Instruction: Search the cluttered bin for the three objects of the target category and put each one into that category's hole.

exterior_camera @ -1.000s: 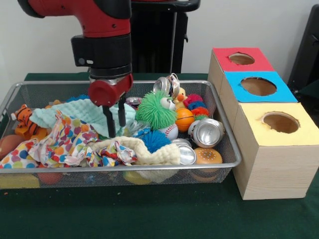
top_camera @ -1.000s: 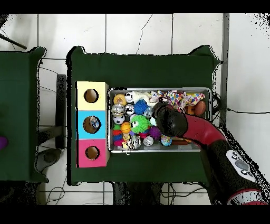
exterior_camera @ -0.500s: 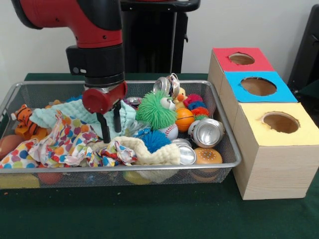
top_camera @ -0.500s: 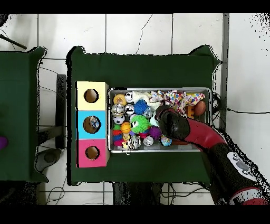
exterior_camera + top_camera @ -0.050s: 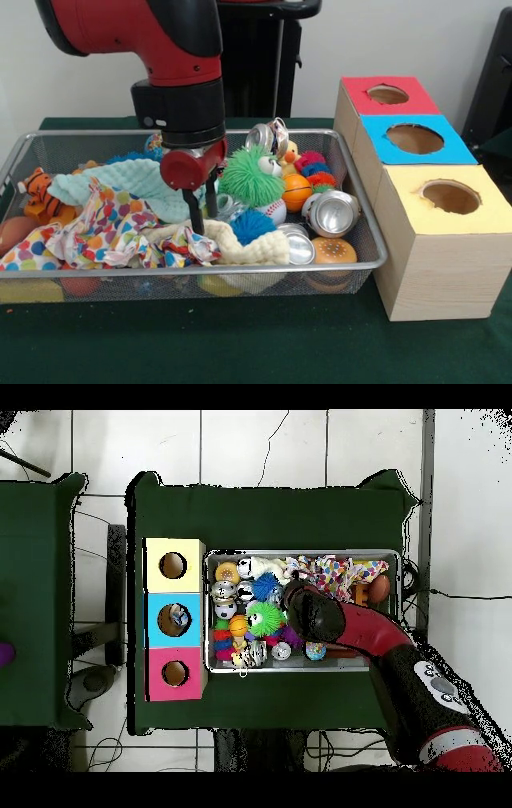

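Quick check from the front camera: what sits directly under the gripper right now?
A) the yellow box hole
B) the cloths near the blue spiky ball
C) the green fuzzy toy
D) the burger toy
B: the gripper hangs with its fingers down at the cream cloth and polka-dot cloth, just left of the blue spiky ball.

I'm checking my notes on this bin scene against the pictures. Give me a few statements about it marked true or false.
1. The gripper is down among the cloths in the wire bin. True.
2. The yellow box stands nearest the camera in the front view. True.
3. The green fuzzy toy lies on the table outside the bin. False: it is inside the bin.
4. The blue box has no hole. False: a round hole is in its top.
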